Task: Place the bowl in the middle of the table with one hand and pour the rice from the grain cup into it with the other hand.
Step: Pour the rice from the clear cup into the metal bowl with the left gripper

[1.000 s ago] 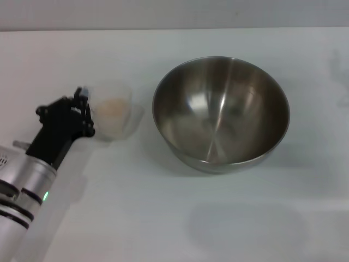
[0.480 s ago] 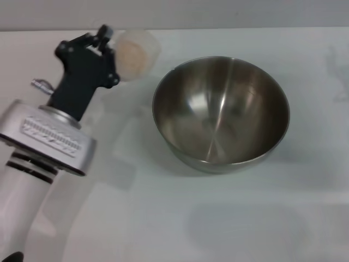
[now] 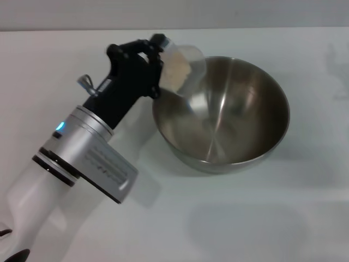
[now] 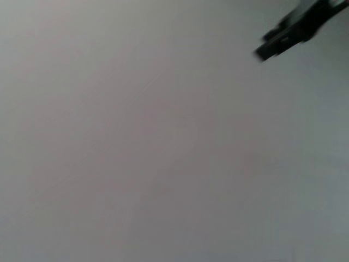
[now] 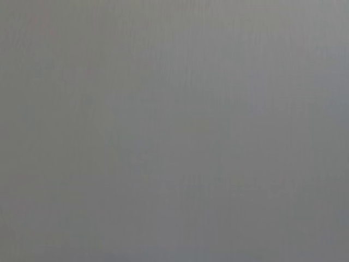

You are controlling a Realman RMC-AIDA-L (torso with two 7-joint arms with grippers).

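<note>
White table (image 3: 245, 218) fills the head view, pale wall strip along the far edge. Bowl (image 3: 221, 112) sits upright on the table, roughly centre and a bit to the right, shiny inside, nothing visible in it. Left gripper (image 3: 158, 54) is raised over the bowl's left rim, jaws closed on the grain cup (image 3: 182, 68). Cup is tipped toward the bowl, mouth over the bowl's left inner wall. Rice (image 3: 174, 73) shows as a pale beige mass inside the tilted cup, none seen in the bowl. Left arm (image 3: 87, 150) runs from lower left up to the gripper, silver-white, small blue light on the wrist. Left wrist view shows only plain pale surface plus a dark blurred bit at one corner, can't tell what. Right wrist view is a flat grey blank; right gripper not visible anywhere.
</note>
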